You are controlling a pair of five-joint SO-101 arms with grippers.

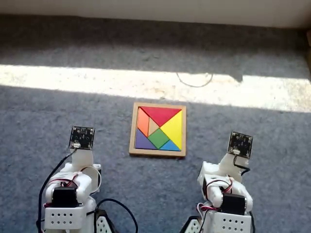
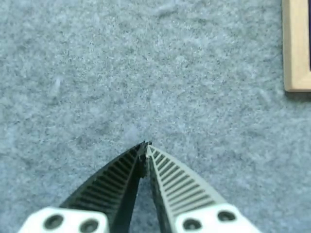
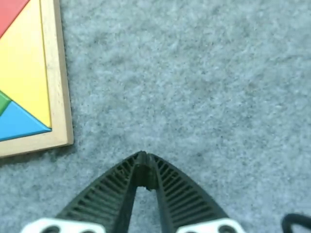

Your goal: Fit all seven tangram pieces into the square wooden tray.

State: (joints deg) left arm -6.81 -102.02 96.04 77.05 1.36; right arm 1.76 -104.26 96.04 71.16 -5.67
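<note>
Sitting mid-frame on fuzzy grey carpet (image 1: pixel 48 121), the square wooden tray (image 1: pixel 157 154) has all seven flat coloured pieces (image 1: pixel 160 115) snug inside; left gripper (image 2: pixel 146 145) and right gripper (image 3: pixel 144 156) both have ribbed fingers (image 2: pixel 170 179) pinched together on nothing, over carpet near the tray.

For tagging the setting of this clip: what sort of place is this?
Probably an ordinary indoor room, not a lab bench. The wooden tray lies on grey-blue carpet, a strip of sunlight crosses it, and a pale wall runs along the far edge.
</note>
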